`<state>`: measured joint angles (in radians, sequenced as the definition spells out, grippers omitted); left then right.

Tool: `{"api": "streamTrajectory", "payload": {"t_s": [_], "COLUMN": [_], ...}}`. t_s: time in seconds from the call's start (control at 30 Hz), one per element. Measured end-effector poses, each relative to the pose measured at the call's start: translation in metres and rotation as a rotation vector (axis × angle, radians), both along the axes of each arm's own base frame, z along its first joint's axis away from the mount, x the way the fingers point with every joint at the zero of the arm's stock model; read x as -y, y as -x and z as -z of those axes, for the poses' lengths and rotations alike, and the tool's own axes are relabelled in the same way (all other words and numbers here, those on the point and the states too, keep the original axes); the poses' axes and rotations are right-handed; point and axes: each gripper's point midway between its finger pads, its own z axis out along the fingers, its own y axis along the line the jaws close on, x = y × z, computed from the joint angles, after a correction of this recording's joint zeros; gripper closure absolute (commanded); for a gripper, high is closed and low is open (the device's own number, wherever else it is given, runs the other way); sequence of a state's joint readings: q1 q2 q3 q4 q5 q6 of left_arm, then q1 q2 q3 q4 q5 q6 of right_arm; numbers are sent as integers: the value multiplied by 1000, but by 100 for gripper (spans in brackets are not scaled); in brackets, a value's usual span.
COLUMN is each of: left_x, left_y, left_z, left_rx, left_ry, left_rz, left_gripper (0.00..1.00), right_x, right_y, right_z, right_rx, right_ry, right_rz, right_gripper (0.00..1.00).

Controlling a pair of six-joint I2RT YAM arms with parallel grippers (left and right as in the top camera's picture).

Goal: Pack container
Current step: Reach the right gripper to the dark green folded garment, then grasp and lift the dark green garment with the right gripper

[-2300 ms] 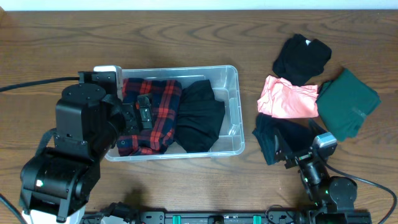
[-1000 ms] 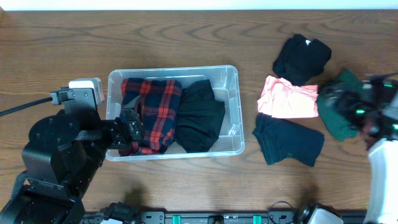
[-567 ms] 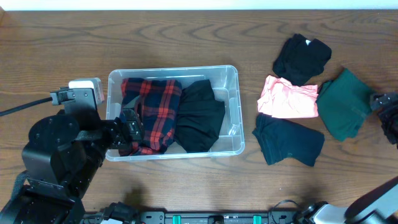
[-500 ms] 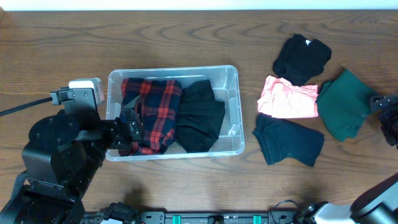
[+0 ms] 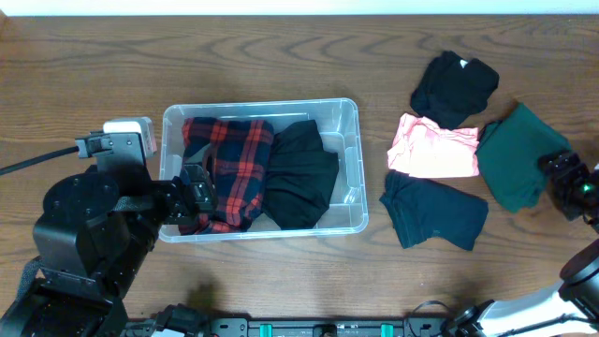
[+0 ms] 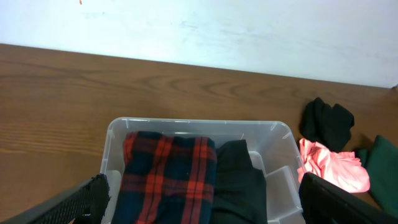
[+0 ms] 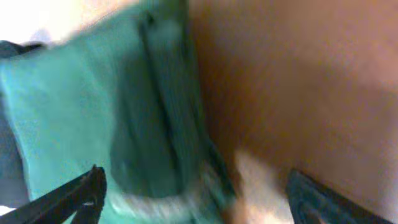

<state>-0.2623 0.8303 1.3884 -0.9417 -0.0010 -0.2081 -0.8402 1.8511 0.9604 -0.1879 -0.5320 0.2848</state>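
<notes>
The container (image 5: 351,122) is a clear bin at the table's centre-left. It holds a red-and-black plaid garment (image 5: 229,159) and a black garment (image 5: 299,173). My left gripper (image 5: 195,192) is high above the bin's left side, open and empty. In the left wrist view (image 6: 202,211) its jaws are spread wide above the bin (image 6: 273,127) and the plaid garment (image 6: 168,174). My right gripper (image 5: 566,183) is at the right edge of a folded dark green garment (image 5: 519,154). In the blurred right wrist view (image 7: 196,199) it is open over the green cloth (image 7: 93,112).
To the right of the bin lie a black garment (image 5: 454,86), a pink garment (image 5: 432,150) and a dark navy garment (image 5: 435,211). The left arm's base fills the front-left corner. A cable runs off the left edge.
The right arm has moved to the right and down and now sits by the green garment. The left gripper rose slightly above the bin's left side.
</notes>
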Motion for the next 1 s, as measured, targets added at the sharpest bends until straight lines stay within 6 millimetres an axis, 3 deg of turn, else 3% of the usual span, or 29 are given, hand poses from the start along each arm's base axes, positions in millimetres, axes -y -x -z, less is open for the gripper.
{"api": "streamTrajectory", "payload": {"t_s": [0.23, 0.33, 0.37, 0.47, 0.5, 0.57, 0.73, 0.8, 0.87, 1.0], "left_x": [0, 0, 0, 0, 0, 0, 0, 0, 0, 0], "left_y": [0, 0, 0, 0, 0, 0, 0, 0, 0, 0], "left_z": [0, 0, 0, 0, 0, 0, 0, 0, 0, 0], "left_rx": [0, 0, 0, 0, 0, 0, 0, 0, 0, 0], "left_ry": [0, 0, 0, 0, 0, 0, 0, 0, 0, 0], "left_rz": [0, 0, 0, 0, 0, 0, 0, 0, 0, 0], "left_gripper": [2, 2, 2, 2, 2, 2, 2, 2, 2, 2], "right_x": [-11, -17, -18, -23, -25, -28, -37, -42, -46, -64], "right_y": [-24, -28, -28, -27, -26, -26, -31, -38, -47, -58], "right_z": [1, 3, 4, 8, 11, 11, 4, -9, -34, -117], "right_rx": [91, 96, 91, 73, 67, 68, 107, 166, 252, 430], "right_ry": [-24, -34, -37, -65, -80, -107, -215, -271, -310, -312], "right_rz": [-82, -98, -97, -88, -83, -71, -36, -34, -48, -129], "right_gripper": [27, 40, 46, 87, 92, 99, 99, 99, 99, 99]}}
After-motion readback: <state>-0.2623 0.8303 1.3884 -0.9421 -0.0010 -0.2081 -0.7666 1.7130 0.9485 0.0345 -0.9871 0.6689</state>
